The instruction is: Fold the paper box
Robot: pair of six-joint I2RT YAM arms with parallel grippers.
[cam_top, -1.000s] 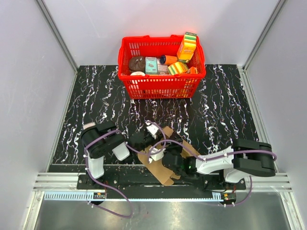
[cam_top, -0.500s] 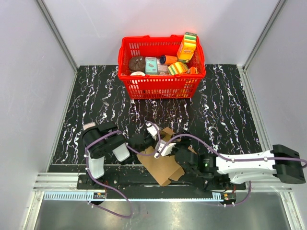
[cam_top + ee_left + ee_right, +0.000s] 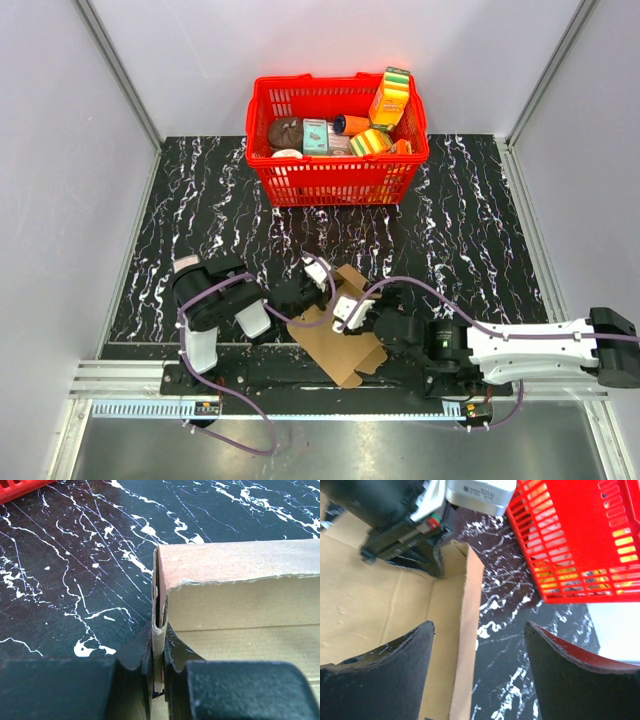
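Cardboard, plain brown and die-cut, makes up the paper box [image 3: 335,350] [image 3: 240,605] [image 3: 370,595]. It lies partly folded at the near edge of the black white-veined marble table [image 3: 200,220] [image 3: 75,555] [image 3: 505,610], between the two arms, and its near corner reaches past the table's near edge. One side panel stands raised as a wall along the sheet's edge, and the rest lies open and flat.

The left gripper [image 3: 312,290] [image 3: 157,647] comes in from the left and is clamped on the box. In its wrist view the two black fingers [image 3: 132,655] are pressed onto a doubled cardboard edge at the end of the raised wall, with only that thin fold between them.

The right gripper [image 3: 365,318] [image 3: 479,627] reaches in low from the right, over the box's right side. Its fingers [image 3: 385,660] are spread wide — one hangs above the flat inner panel and the other above the table. The raised wall's edge runs up between them, and neither finger appears to touch it.

Well apart, at the far middle of the table, a red plastic lattice basket [image 3: 335,180] [image 3: 570,540] holds colourful printed packages [image 3: 390,97].
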